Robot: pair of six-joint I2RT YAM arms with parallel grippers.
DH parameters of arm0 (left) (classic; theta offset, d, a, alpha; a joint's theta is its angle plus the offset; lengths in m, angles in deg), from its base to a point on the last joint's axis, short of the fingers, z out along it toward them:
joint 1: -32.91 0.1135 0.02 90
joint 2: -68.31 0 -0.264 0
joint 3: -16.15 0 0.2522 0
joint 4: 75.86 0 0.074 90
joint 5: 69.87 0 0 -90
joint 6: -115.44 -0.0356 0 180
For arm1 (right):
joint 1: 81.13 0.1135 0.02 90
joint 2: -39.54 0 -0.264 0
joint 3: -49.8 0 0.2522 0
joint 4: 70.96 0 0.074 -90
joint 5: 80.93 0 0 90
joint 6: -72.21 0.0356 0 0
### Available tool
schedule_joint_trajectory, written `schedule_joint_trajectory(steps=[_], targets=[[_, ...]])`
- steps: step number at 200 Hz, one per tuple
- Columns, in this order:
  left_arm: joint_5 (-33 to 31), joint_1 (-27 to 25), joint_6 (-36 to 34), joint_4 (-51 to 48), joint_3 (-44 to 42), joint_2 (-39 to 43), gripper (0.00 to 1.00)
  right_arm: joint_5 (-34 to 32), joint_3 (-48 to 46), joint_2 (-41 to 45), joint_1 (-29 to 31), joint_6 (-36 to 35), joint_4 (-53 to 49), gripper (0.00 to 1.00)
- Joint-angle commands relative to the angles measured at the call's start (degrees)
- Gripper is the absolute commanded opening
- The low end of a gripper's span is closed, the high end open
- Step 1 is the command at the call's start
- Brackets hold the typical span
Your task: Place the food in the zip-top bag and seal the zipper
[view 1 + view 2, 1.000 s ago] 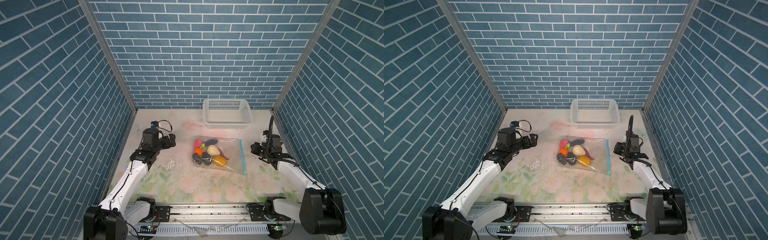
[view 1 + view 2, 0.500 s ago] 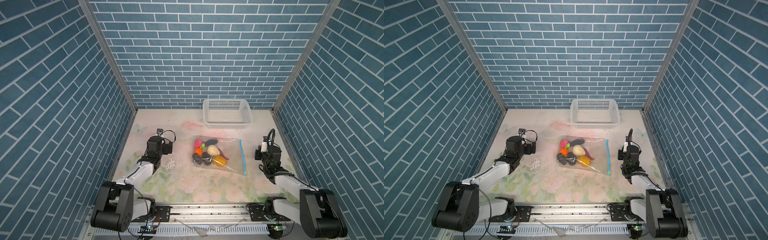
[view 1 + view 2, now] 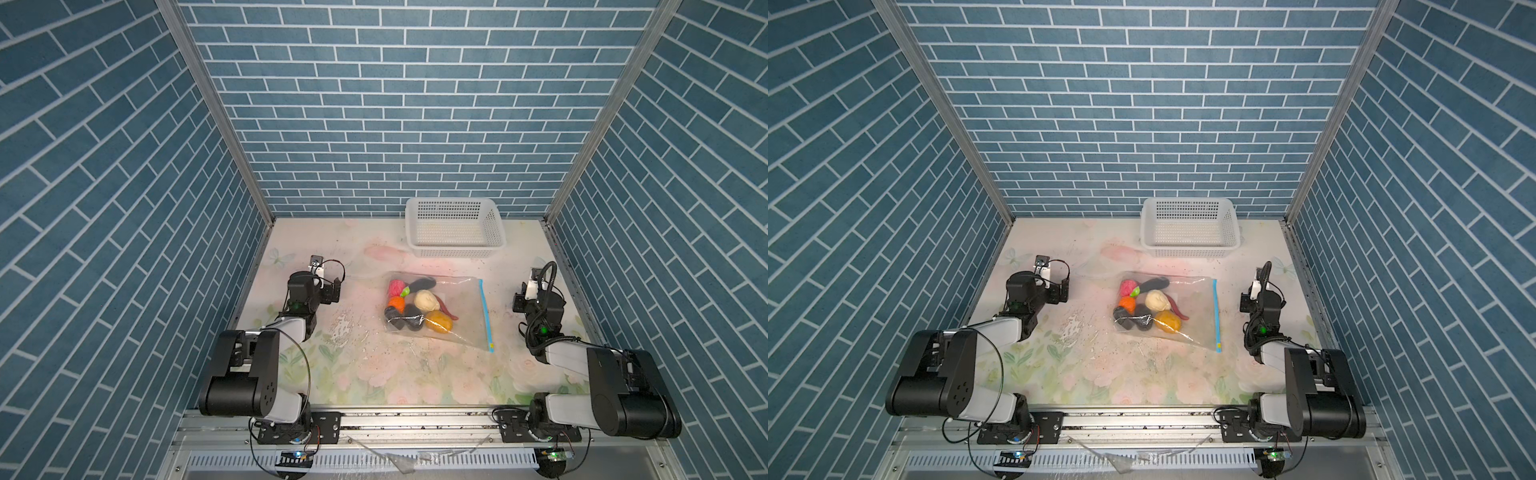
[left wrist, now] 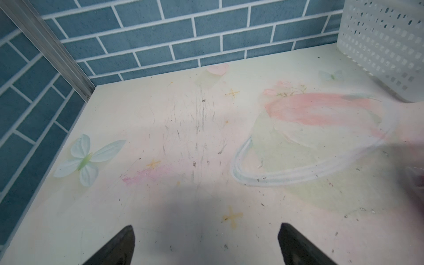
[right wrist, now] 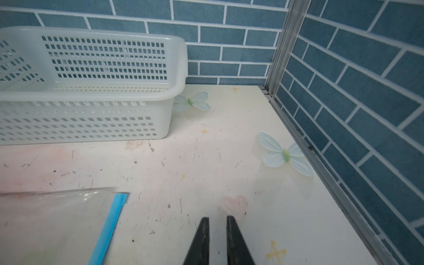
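The zip-top bag (image 3: 461, 328) (image 3: 1196, 328) lies flat mid-table in both top views. Inside it is the food: pink ball (image 3: 396, 286), aubergine (image 3: 422, 284), cream lump (image 3: 427, 300), orange ball (image 3: 397, 303), black lumps (image 3: 409, 320), yellow-orange fruit (image 3: 439, 322), red chilli (image 3: 449, 311). The blue zipper (image 3: 485, 316) (image 3: 1217, 316) (image 5: 110, 227) runs straight down the bag's right edge, its yellow tab (image 3: 491, 345) at the near end. My left gripper (image 3: 332, 291) (image 4: 206, 229) is wide open and empty, left of the bag. My right gripper (image 3: 519, 301) (image 5: 218, 219) is slightly open and empty, right of the zipper.
A white perforated basket (image 3: 453, 248) (image 3: 1190, 249) (image 5: 91, 119) stands at the back against the brick wall, with nothing visible in it. Both arms are folded low near the side walls. Brick walls close in the table on three sides.
Both arms have folded back beside the bag, and my left gripper has come down. The bag and the food in it have not moved.
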Motion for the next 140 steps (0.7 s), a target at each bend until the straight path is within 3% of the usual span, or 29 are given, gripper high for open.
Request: schedule_joint_trajectory(steps=[1,34,72,140], targets=[[2.28,1.10,0.85,5.67,-1.87,-1.19,0.99,1.79,-0.31,-2.25,-0.42,0.16,4.59,0.16],[3.43,1.45,1.11,15.16,-5.93,-3.50,0.99,3.31,0.54,-4.73,-1.43,0.89,5.26,0.16],[2.56,1.19,1.00,14.86,-5.88,-3.39,0.99,3.32,0.60,-8.07,-2.59,2.41,8.07,0.19],[-0.43,1.02,1.78,13.60,-5.30,-3.36,0.99,5.74,6.27,-10.63,-4.67,3.94,-0.80,0.39]])
